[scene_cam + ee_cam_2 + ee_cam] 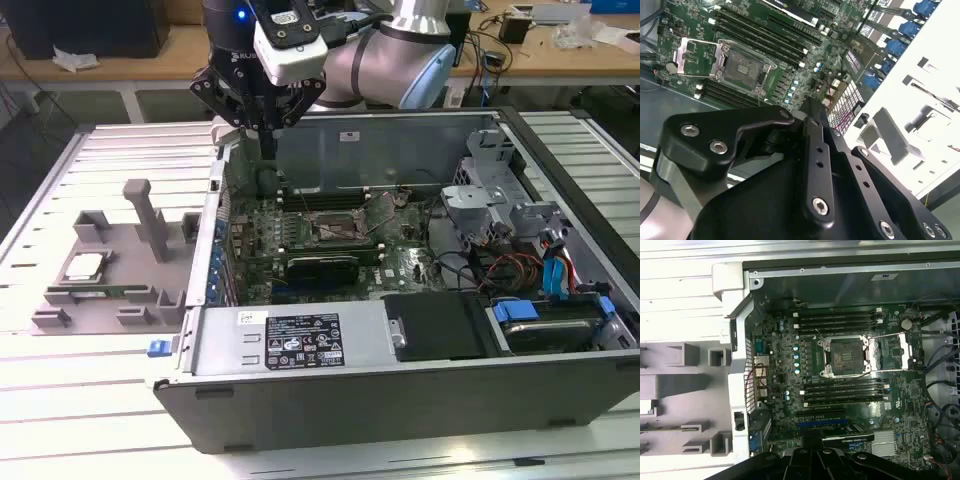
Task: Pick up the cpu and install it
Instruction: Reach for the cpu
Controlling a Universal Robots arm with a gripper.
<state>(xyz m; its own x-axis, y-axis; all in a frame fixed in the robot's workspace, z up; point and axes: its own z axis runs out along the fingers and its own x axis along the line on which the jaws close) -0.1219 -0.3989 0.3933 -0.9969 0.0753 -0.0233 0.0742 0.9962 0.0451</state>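
While within grey tray (125, 270), cpu (85, 265) flat.

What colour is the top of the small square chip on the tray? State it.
Shiny silver-grey; the small flat square cpu shows best in the exterior view.

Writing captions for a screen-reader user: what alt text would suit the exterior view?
A robot arm's gripper hangs over the open computer case, near its wall on the exterior view's left. The cpu lies outside on a grey holder further left, and the motherboard socket sits empty.
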